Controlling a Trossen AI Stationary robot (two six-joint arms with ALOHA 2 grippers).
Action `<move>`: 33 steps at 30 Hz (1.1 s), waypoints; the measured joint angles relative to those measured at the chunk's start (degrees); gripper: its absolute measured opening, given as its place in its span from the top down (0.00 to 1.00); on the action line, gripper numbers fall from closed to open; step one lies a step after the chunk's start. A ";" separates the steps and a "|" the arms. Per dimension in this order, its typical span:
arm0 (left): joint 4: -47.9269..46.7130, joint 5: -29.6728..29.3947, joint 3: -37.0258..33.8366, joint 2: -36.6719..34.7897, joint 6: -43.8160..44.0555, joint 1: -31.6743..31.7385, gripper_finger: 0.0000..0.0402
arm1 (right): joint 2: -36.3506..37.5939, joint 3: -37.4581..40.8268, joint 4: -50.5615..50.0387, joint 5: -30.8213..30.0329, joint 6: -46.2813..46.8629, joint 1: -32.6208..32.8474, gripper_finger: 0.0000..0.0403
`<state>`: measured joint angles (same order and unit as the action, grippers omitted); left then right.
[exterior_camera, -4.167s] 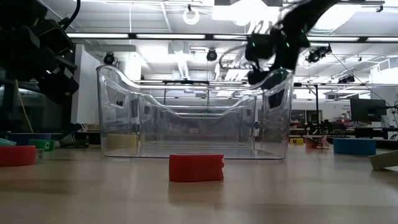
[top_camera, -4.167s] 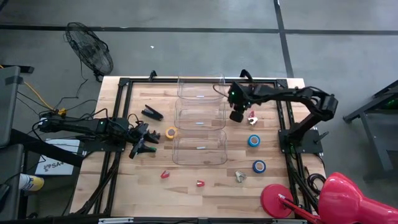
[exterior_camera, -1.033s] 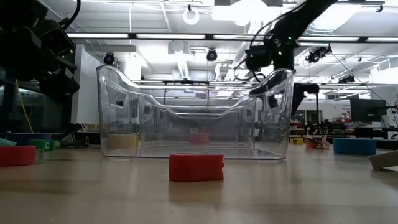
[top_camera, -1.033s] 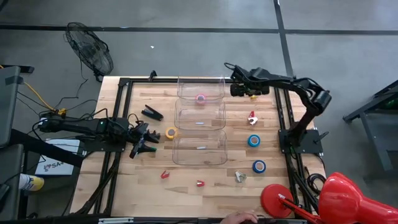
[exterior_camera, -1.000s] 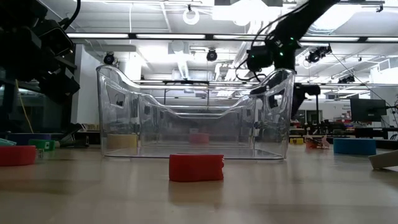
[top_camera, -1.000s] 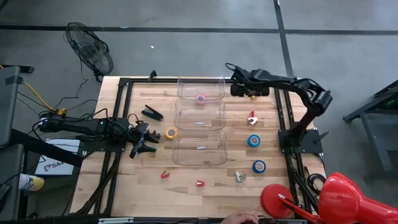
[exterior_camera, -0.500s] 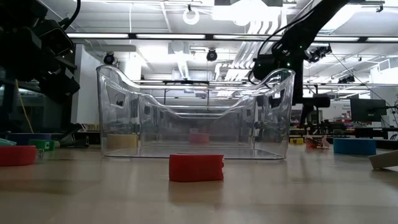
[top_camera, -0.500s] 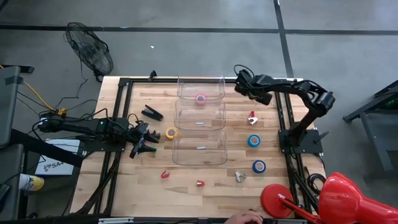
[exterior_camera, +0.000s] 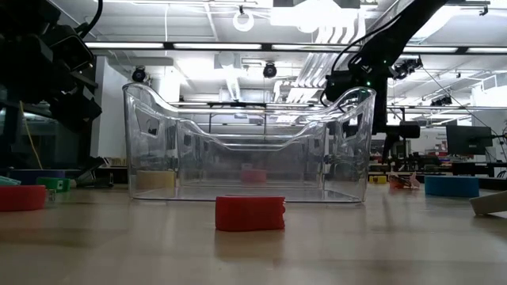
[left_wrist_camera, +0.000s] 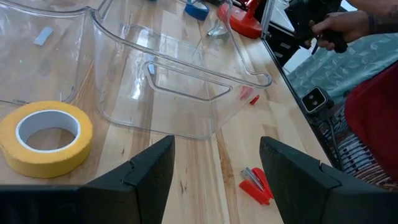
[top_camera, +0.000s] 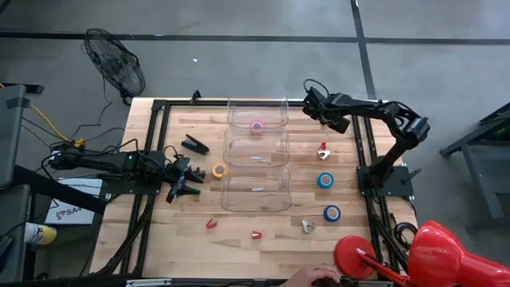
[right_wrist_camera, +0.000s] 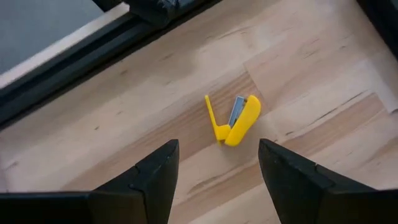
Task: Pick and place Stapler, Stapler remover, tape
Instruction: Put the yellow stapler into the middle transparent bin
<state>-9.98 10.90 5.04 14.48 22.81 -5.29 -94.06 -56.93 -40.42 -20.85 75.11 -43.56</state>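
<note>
My right gripper [top_camera: 333,119] hangs open over the table's far right. Its fingers point down above a yellow stapler lying on the wood, clear of it. A pink tape roll [top_camera: 257,125] lies in the far clear bin [top_camera: 257,108]. My left gripper [top_camera: 185,183] waits open at the table's left, next to a yellow tape roll [left_wrist_camera: 46,134]. A black stapler [top_camera: 194,144] lies on the table at the left. Two blue tape rolls [top_camera: 325,180] [top_camera: 331,213] and a red-and-white stapler remover [top_camera: 323,150] lie on the right.
Two more clear bins [top_camera: 256,147] [top_camera: 256,191] stand in a row down the table's middle. Small red pieces [top_camera: 211,223] [top_camera: 256,234] and a metal piece [top_camera: 307,226] lie toward the near edge. A person's hand [top_camera: 315,277] shows at the near edge, beside a red lamp [top_camera: 434,253].
My right gripper has gone from beside the far bin toward the table's right edge and has turned from level to pointing down at the table. It now stands over the yellow stapler. The pink tape roll is now in the far bin.
</note>
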 joint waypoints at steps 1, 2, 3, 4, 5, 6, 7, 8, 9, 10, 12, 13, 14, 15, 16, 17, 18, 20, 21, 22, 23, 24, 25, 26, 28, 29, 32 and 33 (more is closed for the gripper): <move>0.00 0.00 0.00 0.01 0.00 0.00 0.42 | 0.00 0.00 -0.40 -0.32 -0.05 -0.14 0.47; 0.00 0.00 0.00 0.00 0.02 0.01 0.42 | 0.00 0.00 -0.82 -0.61 0.48 -0.28 0.47; 0.00 0.00 0.00 0.01 0.01 0.00 0.42 | 0.00 0.00 -0.97 -0.65 1.56 -0.53 0.47; 0.00 0.00 0.00 0.00 0.02 0.01 0.42 | 0.00 0.00 -0.79 -0.45 2.59 -0.85 0.47; 0.00 0.00 0.00 0.00 0.00 -0.01 0.42 | 0.00 0.00 -0.30 0.03 2.92 -1.23 0.47; 0.00 0.00 0.01 0.00 0.01 0.00 0.42 | 0.00 0.00 0.26 0.54 2.66 -1.60 0.47; 0.00 0.00 0.00 0.00 0.01 0.01 0.42 | 0.00 0.00 0.68 0.96 1.75 -1.90 0.47; 0.00 0.00 0.00 0.00 0.00 0.01 0.42 | 0.00 0.00 0.84 1.25 1.10 -2.06 0.47; 0.00 0.00 0.00 0.00 0.00 0.00 0.42 | 0.00 0.00 0.75 1.38 0.94 -2.22 0.47; 0.00 0.00 0.00 0.00 0.02 0.01 0.42 | 0.00 0.09 0.79 1.46 0.98 -2.24 0.47; 0.00 0.00 0.00 0.00 0.00 -0.01 0.42 | 0.00 0.54 1.10 1.94 1.64 -2.41 0.47; 0.00 0.00 0.00 0.02 0.00 0.00 0.42 | 0.00 0.74 1.26 2.39 2.02 -2.56 0.47; 0.00 0.00 0.00 0.00 0.00 0.01 0.42 | 0.00 0.97 1.61 2.72 2.35 -2.61 0.47; 0.00 0.00 0.00 0.00 0.02 -0.01 0.42 | 0.00 1.14 1.92 2.78 2.75 -2.61 0.46; 0.00 0.00 0.00 0.00 0.00 0.01 0.42 | 0.00 1.37 2.20 2.64 3.21 -2.61 0.46; 0.00 0.00 0.00 0.00 0.01 0.01 0.42 | 0.00 1.51 2.18 2.39 3.54 -2.63 0.44; 0.00 0.00 0.00 0.00 0.00 0.00 0.42 | 0.00 1.55 1.93 2.06 3.67 -2.82 0.43; 0.00 0.00 0.00 0.00 0.00 0.00 0.42 | 0.00 1.55 1.78 1.68 3.75 -3.21 0.41; 0.00 0.00 0.00 0.02 0.02 0.01 0.42 | -0.10 1.55 2.01 1.67 3.91 -3.48 0.40; 0.00 0.00 0.00 0.00 0.00 0.01 0.42 | -0.30 1.55 2.27 1.67 3.95 -3.78 0.39; 0.00 0.00 0.00 0.00 0.00 0.01 0.42 | -0.56 1.55 2.51 1.79 3.95 -4.00 0.38; 0.00 0.00 0.00 0.00 0.00 0.01 0.42 | -0.97 1.55 2.87 2.01 3.95 -4.15 0.37; 0.00 0.00 0.00 0.00 0.01 -0.01 0.42 | -1.49 1.55 3.35 2.35 3.95 -4.16 0.36; 0.00 0.00 0.00 0.00 0.00 0.00 0.42 | -2.10 1.55 3.87 2.93 3.98 -4.16 0.36; 0.00 0.00 0.00 0.00 0.00 0.00 0.42 | -3.42 1.55 4.90 3.86 3.98 -4.12 0.35; 0.00 -0.01 0.00 0.02 0.02 0.00 0.42 | -3.91 1.55 5.28 4.23 3.98 -4.18 0.35; 0.00 0.00 0.00 0.00 0.00 -0.01 0.42 | -4.62 1.55 5.59 4.50 3.98 -4.81 0.35; 0.00 0.00 0.00 0.00 0.00 0.01 0.42 | -4.66 1.55 5.39 4.35 3.97 -5.03 0.35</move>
<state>-9.98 10.90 5.04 14.48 22.81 -5.28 -98.72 -55.37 -35.02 -16.51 79.08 -48.60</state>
